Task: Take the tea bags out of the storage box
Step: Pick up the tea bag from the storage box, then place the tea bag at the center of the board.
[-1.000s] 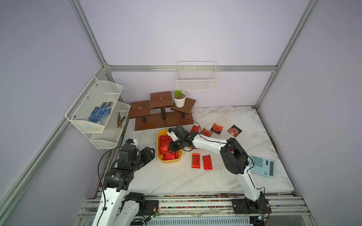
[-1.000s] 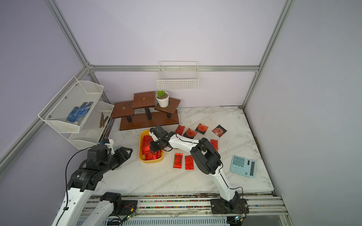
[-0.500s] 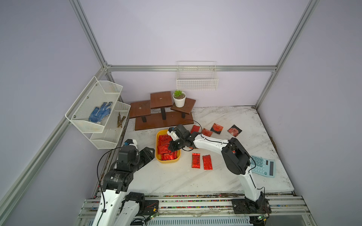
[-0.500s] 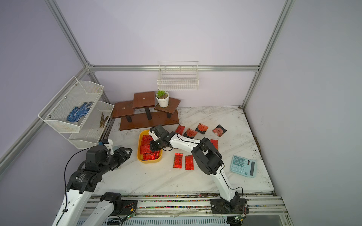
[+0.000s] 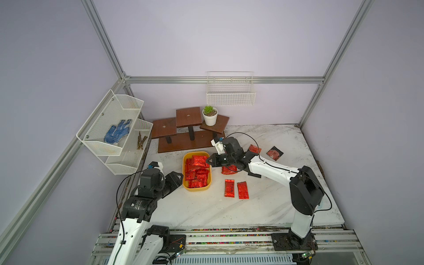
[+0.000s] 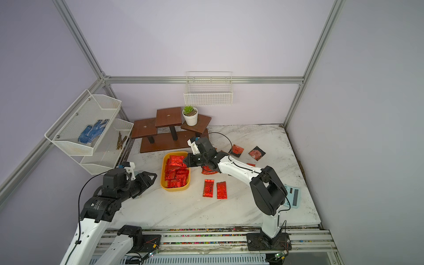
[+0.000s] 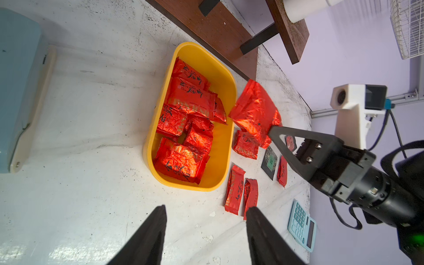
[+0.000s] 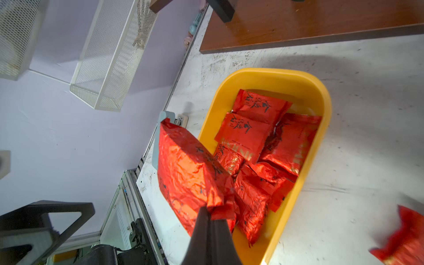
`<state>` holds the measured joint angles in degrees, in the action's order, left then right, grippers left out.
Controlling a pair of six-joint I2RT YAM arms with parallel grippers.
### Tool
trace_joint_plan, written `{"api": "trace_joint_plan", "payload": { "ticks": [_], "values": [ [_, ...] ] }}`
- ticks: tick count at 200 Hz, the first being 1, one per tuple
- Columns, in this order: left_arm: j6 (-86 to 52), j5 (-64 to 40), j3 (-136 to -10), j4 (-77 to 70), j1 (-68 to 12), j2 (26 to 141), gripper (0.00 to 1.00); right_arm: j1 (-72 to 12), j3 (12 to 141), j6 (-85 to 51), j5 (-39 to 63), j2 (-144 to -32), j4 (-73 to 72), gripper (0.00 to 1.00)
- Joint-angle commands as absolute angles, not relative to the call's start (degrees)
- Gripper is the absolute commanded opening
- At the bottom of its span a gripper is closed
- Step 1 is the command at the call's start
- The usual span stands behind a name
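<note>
Red and crinkled, one foil sachet [image 8: 185, 169] is pinched by a corner in the right hand [image 8: 207, 212], whose jaws are clenched tight on it. In the left wrist view the sachet hangs raised at the rim of the yellow storage box [image 7: 220, 68], on the side towards the right arm, above the pile left inside. The remaining tea bags [image 7: 190, 98] lie overlapping in the box, red foil with dark print, covering most of its floor.

On the white marbled table [image 5: 206, 213] just beside the box, under the right arm, lies one crumpled red sachet [image 5: 228, 170]. Nearer the front edge, two flat red sachets [image 5: 236, 189] lie side by side. Farther back, a square black packet [image 5: 274, 153] with a red label rests on the table. A pale blue calculator [image 6: 292, 195] sits behind the right arm's elbow.

The left hand [image 7: 206, 213] is released, jaws apart with nothing between them, low over the table near the box's other long side.
</note>
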<state>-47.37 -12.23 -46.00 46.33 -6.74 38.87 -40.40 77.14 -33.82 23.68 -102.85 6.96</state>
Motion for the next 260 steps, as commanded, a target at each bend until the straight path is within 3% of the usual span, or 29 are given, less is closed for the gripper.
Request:
{"api": "trace_joint_plan", "payload": {
  "ticks": [1,91,137,169,260],
  "values": [
    [-48.57,-14.45,-44.94,41.54,-6.91,39.76,0.58,-37.82,69.6,-39.48,20.71,-96.68,2.81,0.0],
    [-52.19,-8.92,-42.16,30.76,-20.39,48.43,0.57,-30.78,28.63,-64.28,1.9,-60.48,-5.44,0.0],
    [-52.74,-7.14,-42.66,26.72,-26.28,53.88,0.57,-30.68,17.93,-74.27,-6.07,-46.77,-2.16,0.0],
    [-52.67,-6.5,-42.71,25.85,-27.48,54.91,0.57,-30.67,14.04,-78.59,-7.81,-44.62,-1.46,0.0],
    [-52.51,-5.97,-41.05,24.96,-27.6,54.36,0.58,-30.73,9.39,-85.36,-6.05,-51.81,-5.8,0.0]
  ]
}}
